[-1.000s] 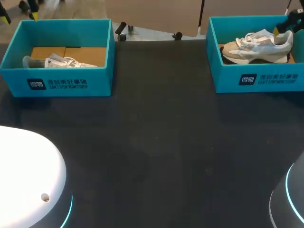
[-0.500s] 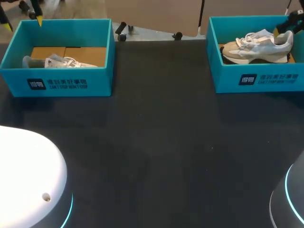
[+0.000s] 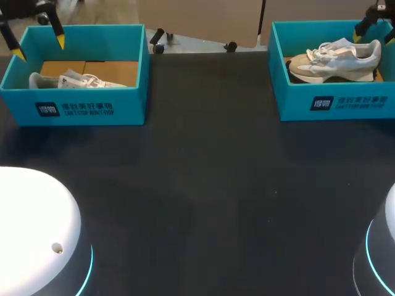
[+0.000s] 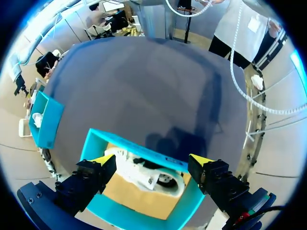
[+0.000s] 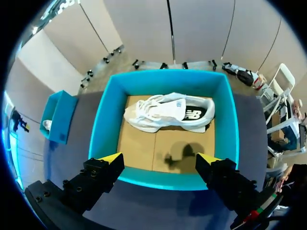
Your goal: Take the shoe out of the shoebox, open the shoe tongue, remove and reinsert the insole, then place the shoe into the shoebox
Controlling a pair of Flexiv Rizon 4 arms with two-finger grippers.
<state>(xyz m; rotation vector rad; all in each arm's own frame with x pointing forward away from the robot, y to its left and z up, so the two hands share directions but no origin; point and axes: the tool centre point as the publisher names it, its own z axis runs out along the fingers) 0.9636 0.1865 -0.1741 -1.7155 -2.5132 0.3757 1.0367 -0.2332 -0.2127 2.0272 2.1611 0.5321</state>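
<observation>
We found the left pincer (image 4: 152,161) standing wide apart, its yellow tips well clear of each other, gripping nothing and touching nothing. Directly beneath it stood the left box (image 4: 90,143), teal and open-topped, with one finger to either side of the box's width. The left shoe (image 4: 140,173), white, lay on the brown cardboard floor below the gap between the fingers. It was apart from both tips. From the head view the same pincer hung over the box's far outer corner, and the shoe lay low against the wall nearer the robot.

The right pincer (image 5: 158,158) was likewise spread wide, clamped on nothing and in contact with nothing. The right box (image 5: 163,76), also teal and open, sat below and ahead of it. The right shoe (image 5: 168,113), white and beige with its laces showing, rested against the box wall farthest from the fingers, well apart from the tips. A shadow of the pincer fell on the bare cardboard between the fingers and that shoe.

Both shoes were inside their boxes. The boxes stood well apart on the dark table (image 3: 203,185), and each showed far off to one side of the other arm's pincer.
</observation>
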